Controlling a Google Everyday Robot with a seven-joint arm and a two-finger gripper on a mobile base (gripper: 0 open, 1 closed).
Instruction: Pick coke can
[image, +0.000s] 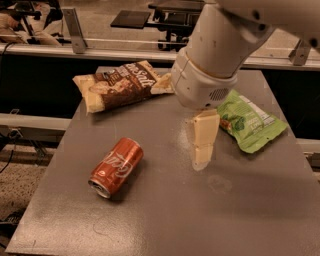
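Lying on its side on the left half of the worktop (165, 225) is the coke can (116, 167), a small smooth cylinder of red aluminium with white script running along its length and a dull silver rim at each end; its near end points toward the front-left corner and its far end toward the middle of the surface; it sits alone, well apart from both bags, touching only the worktop. That worktop is a flat grey slab, matte and faintly speckled, with pale scuffs and a faint ring mark near the middle. At the back left lies a brown snack bag (122, 85) of crinkled glossy film, puffed like a pillow, with white lettering and cream-coloured ends; at the right lies a smaller green bag (250, 122), also shiny and wrinkled but flatter, with a white label patch. Between the two bags the arm (210, 75) hangs down from above, a fat rounded casing of smooth off-white plastic with a small perforated grille near its lower edge; beneath it is the gripper (201, 157), a blocky cream-coloured piece narrowing toward its tip, poised close over the middle of the worktop, to the right of the can and just beside the green bag; from where I stand I cannot tell whether it is spread or closed. Behind the worktop runs a pale metal rail (100, 49).
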